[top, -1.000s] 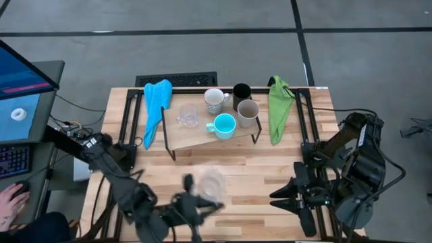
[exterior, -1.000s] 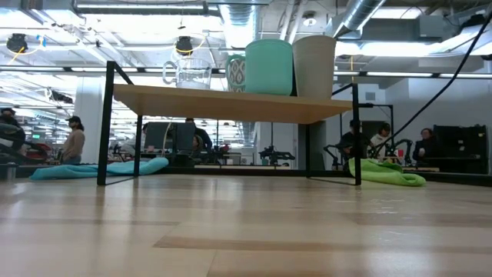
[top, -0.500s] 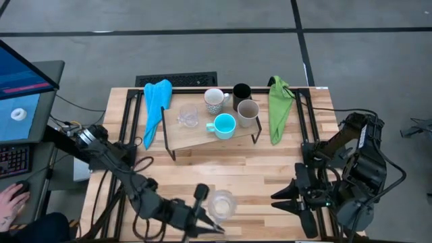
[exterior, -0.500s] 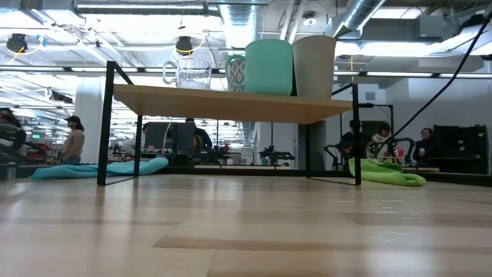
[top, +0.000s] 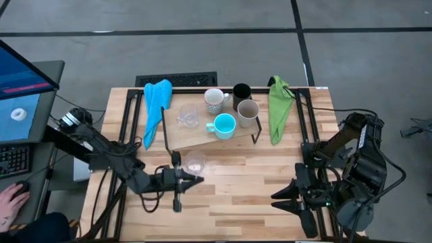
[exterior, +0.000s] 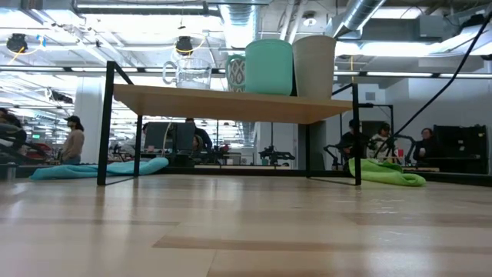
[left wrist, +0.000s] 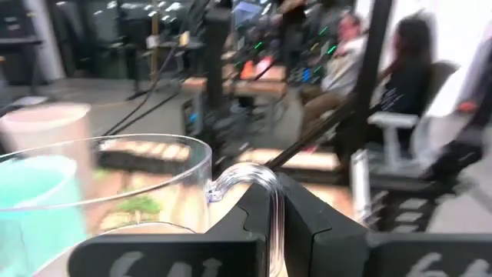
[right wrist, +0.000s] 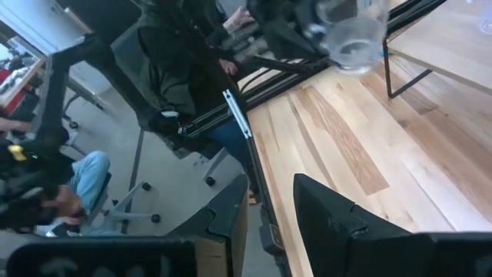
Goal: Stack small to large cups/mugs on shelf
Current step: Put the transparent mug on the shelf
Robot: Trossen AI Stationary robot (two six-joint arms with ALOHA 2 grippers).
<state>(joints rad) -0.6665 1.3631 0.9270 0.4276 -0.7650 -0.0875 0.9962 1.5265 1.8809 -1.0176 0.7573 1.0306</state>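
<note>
My left gripper (top: 178,177) is shut on a clear glass mug (top: 195,162) held over the table just near of the shelf (top: 202,138). The shelf is a light board on a black wire frame. On its top stand a second clear glass (top: 187,116), a white mug (top: 214,100), a black cup (top: 241,92), a beige-grey mug (top: 248,111) and a turquoise mug (top: 223,125). My right gripper (top: 280,201) waits open at the table's near right corner. In the low view neither gripper shows. My left gripper (left wrist: 275,223) pinches the clear glass mug's handle (left wrist: 240,174) between its two fingers. The fingers come level from the table's left. The mug (left wrist: 108,192) stands upright in the hold, lifted clear of the table.
A blue cloth (top: 156,108) lies left of the shelf and a green cloth (top: 279,108) right of it. Bare tabletop (top: 256,182) stretches between the shelf and the near edge. A person's hand (top: 10,202) rests off the table's left.
My left gripper has carried the clear glass mug from near the table's near edge toward the far edge and a little left, up to the shelf's near side. The arm has swung so its fingers now point toward the table's right.
</note>
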